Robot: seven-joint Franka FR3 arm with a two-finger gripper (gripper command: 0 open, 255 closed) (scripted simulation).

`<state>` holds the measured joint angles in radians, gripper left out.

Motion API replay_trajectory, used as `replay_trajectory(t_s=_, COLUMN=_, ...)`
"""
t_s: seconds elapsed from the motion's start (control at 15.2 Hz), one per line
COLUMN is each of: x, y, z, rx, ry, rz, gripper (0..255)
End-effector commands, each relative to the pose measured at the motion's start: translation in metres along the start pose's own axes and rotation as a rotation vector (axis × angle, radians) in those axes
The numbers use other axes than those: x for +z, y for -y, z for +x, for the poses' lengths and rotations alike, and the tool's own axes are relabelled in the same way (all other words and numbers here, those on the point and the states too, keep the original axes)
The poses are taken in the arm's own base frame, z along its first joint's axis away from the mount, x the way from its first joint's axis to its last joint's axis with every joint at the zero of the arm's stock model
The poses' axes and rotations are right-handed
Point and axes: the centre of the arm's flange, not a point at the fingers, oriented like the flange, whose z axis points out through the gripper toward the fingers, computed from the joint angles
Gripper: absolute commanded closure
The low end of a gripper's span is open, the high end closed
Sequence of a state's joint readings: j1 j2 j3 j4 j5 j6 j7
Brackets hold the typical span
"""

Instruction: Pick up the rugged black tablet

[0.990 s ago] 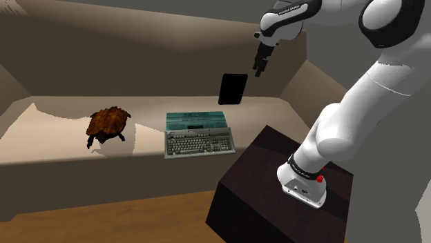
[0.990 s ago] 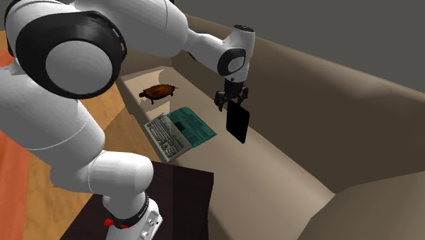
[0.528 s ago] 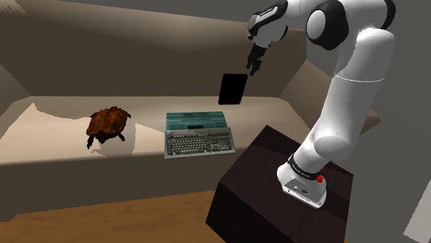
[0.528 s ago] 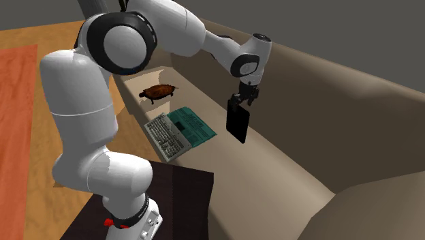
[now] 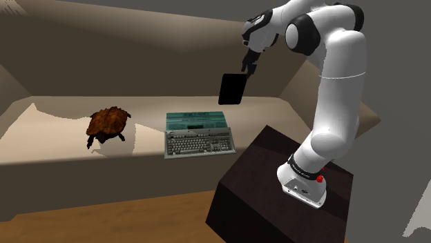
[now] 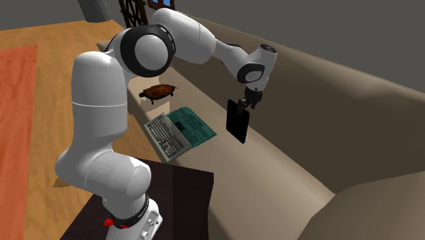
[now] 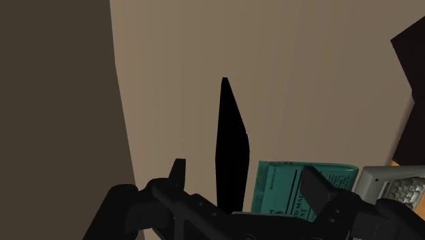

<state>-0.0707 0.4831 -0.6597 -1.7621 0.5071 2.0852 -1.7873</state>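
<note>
tablet (image 5: pixel 232 88), flat and plain black, stands upright on edge just above the middle of the shoulder view, at the back of the beige sofa's (image 5: pixel 62 138) seat. whether it leans on the backrest cannot be told. in the second exterior view the tablet (image 6: pixel 238 123) sits right of centre.

the black pincer (image 5: pixel 243 71) hangs at the tablet's upper right corner in the shoulder view, and the pincer (image 6: pixel 246 102) is right above the tablet's top edge in the second exterior view. in the wrist view the pincer (image 7: pixel 245 176) is spread wide. the tablet (image 7: pixel 230 146) shows edge-on as a thin black sliver in the gap between its fingers (image 7: pixel 178 170), and neither finger touches it.

lower on the seat lie a grey keyboard (image 5: pixel 200 143) and, just behind it, a teal book (image 5: pixel 198 120). a brown turtle figure (image 5: pixel 107 124) stands well to their left.
</note>
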Motion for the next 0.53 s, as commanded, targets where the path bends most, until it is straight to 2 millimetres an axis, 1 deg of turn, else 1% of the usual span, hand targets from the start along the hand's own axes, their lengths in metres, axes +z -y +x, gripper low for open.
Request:
replay_trajectory(t_s=0.0, x=0.0106, y=-0.0011, z=-0.0013, rx=-0.001, ry=0.000, rz=0.000, gripper=0)
replay_trajectory(t_s=0.13, x=0.0189, y=-0.0012, z=-0.0025, rx=-0.001, ry=0.000, rz=0.000, gripper=0)
replay_trajectory(t_s=0.2, x=0.0189, y=-0.0012, z=-0.0025, rx=-0.001, ry=0.000, rz=0.000, gripper=0)
replay_trajectory(t_s=0.26, x=0.0194, y=-0.0013, z=-0.0037, rx=-0.001, ry=0.000, rz=0.000, gripper=255)
replay_trajectory(t_s=0.46, x=0.0192, y=-0.0009, z=-0.0039, rx=-0.001, ry=0.000, rz=0.000, gripper=255)
